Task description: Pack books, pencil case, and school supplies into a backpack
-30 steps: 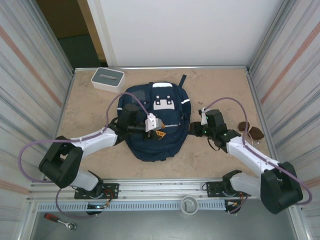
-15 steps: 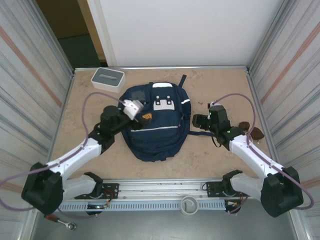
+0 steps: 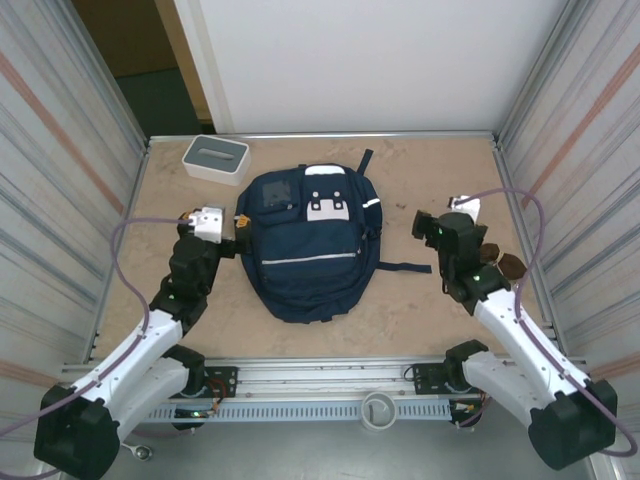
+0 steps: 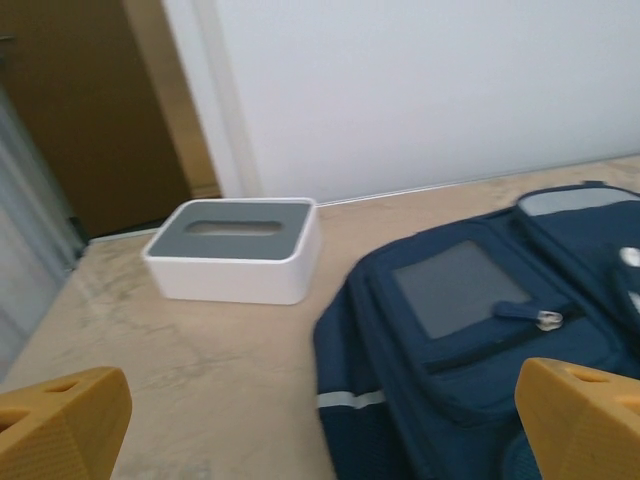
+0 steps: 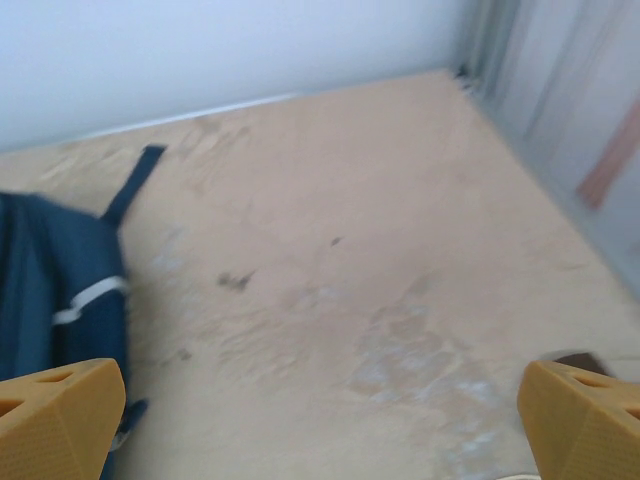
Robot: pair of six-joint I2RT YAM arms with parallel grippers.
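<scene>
The navy-blue backpack (image 3: 310,245) lies flat and closed in the middle of the table, its grey square patch (image 4: 458,288) facing up. My left gripper (image 3: 238,232) hovers at the backpack's left edge, open wide and empty, its yellow fingertips (image 4: 60,425) far apart in the left wrist view. My right gripper (image 3: 440,222) sits to the right of the backpack over bare table, also open and empty, with its fingertips (image 5: 585,420) spread. The backpack's edge (image 5: 45,270) and a dark strap (image 5: 130,185) show at the left of the right wrist view. The books, pencil case and school supplies are out of view.
A white rectangular box with a grey top (image 3: 215,158) stands at the back left, close to the backpack's upper corner. A dark brown object (image 3: 505,265) lies by the right wall beside my right arm. Corrugated walls close in both sides.
Both arms have drawn back off the backpack, the left one to the left and the right one to the right. Both grippers have opened wide.
</scene>
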